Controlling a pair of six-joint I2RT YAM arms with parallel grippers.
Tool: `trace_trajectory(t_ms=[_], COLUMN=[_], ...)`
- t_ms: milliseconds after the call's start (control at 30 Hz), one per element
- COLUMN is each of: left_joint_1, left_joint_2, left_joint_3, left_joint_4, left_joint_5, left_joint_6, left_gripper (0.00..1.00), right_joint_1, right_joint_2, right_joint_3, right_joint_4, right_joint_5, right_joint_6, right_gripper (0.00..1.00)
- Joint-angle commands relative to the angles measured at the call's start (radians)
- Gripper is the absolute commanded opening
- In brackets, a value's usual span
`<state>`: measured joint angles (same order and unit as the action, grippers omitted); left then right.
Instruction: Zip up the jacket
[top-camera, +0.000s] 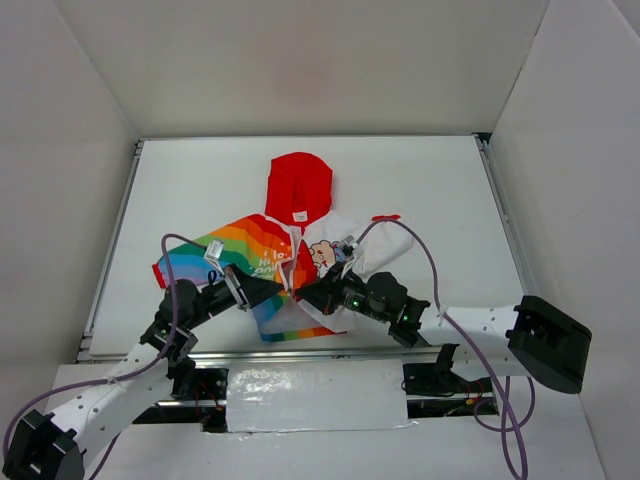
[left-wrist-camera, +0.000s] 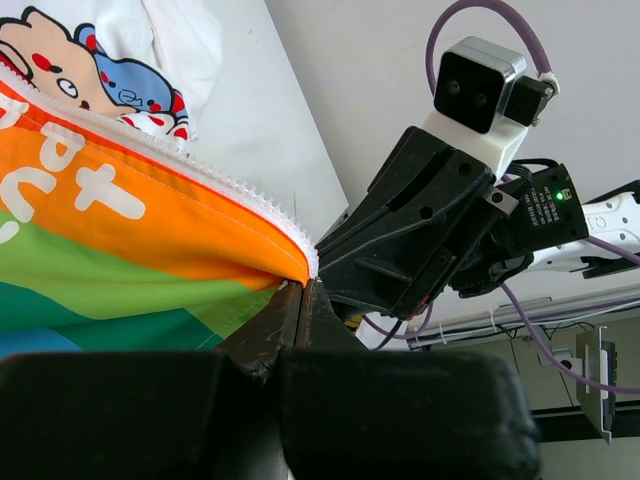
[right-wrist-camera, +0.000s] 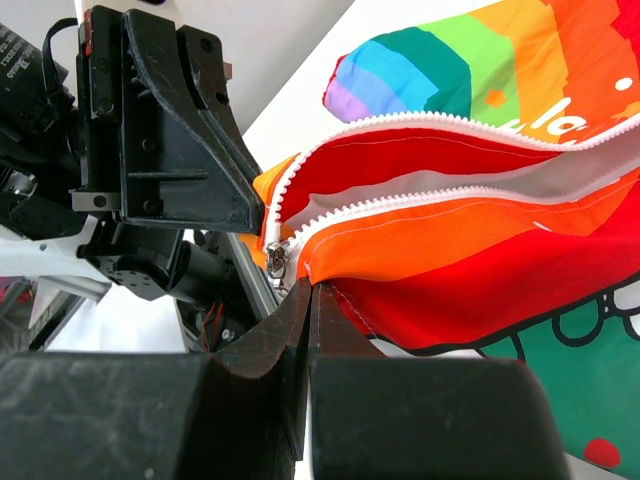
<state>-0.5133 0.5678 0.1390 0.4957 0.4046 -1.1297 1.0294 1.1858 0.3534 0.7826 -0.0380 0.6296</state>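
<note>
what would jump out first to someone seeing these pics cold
The bright jacket lies in the middle of the table, its red hood pointing to the far side. The left gripper and right gripper meet at its near hem, each shut on fabric beside the open white zipper.

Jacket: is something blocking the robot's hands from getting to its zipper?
No, nothing visible is in the way. The left gripper and the right gripper are each shut on the jacket, at its edge right beside the open white zipper teeth.
</note>
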Motion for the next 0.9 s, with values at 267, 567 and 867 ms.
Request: trace_trajectory(t_ms=[267,567,867], left_joint_1=[-0.004,-0.004,-0.004], left_joint_2=[-0.002,0.069,0.167], left_joint_3=[-0.007,-0.007,-0.056], left_joint_4=[0.015,0.078,0.270], left_joint_5=[0.014,0.129,0.272], left_joint_6=[0.073,0.191,0.192], left_gripper=[0.00,0.00,0.00], right_joint_1=[-0.009,-0.011,-0.020], right_joint_2=[-0.046,-0.072,-0.049], right_joint_3=[0.064,0.084,0.107], right_joint_4=[-0.002,-0.081,-0.140], right_joint_5=[0.004,0.009,-0.016], right_joint_6=[0.005,-0.018,-0.021], right_gripper=[0.00,0.00,0.00])
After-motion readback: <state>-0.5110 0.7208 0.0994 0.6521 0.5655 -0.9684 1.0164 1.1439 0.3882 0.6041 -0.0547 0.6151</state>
